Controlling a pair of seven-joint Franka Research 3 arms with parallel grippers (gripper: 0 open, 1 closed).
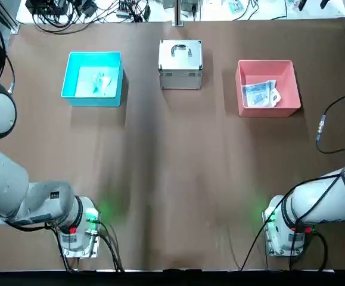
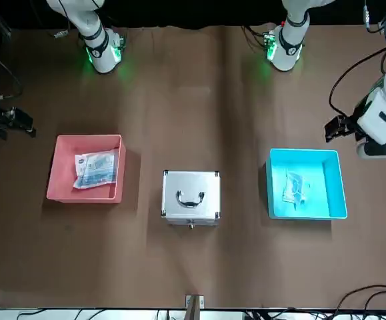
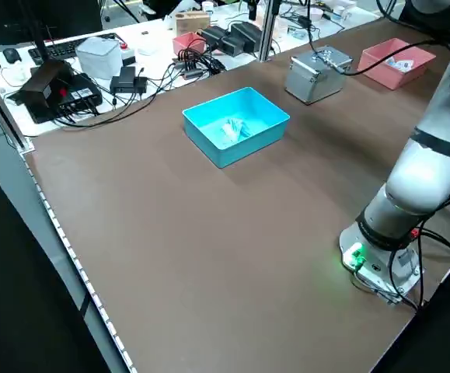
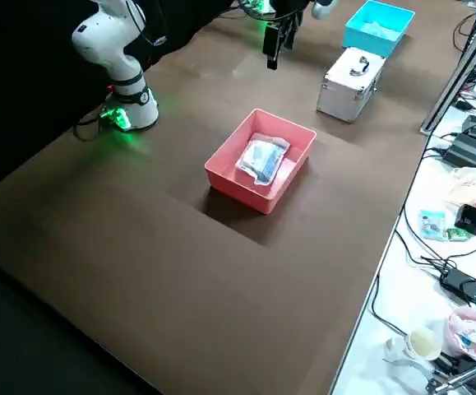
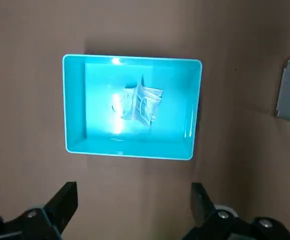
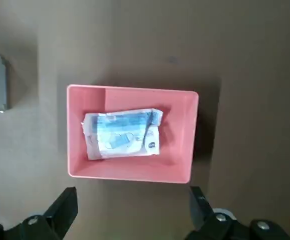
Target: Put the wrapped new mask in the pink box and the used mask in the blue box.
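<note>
The sorting looks finished: the wrapped new mask (image 6: 120, 135) lies in the pink box (image 6: 182, 135) beyond the right gripper's (image 6: 129, 212) spread, empty fingers, the used mask (image 5: 136, 103) in the blue box (image 5: 74, 107) beyond the left gripper's (image 5: 132, 210), so neither likely needs another grasp.

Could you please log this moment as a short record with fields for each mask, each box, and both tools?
wrapped new mask: lying flat inside the pink box
used mask: lying bunched inside the blue box
silver metal case: closed, on the table between the two boxes
left tool: open, empty, above the table beside the blue box
right tool: open, empty, above the table beside the pink box
task state: both masks appear placed
</note>
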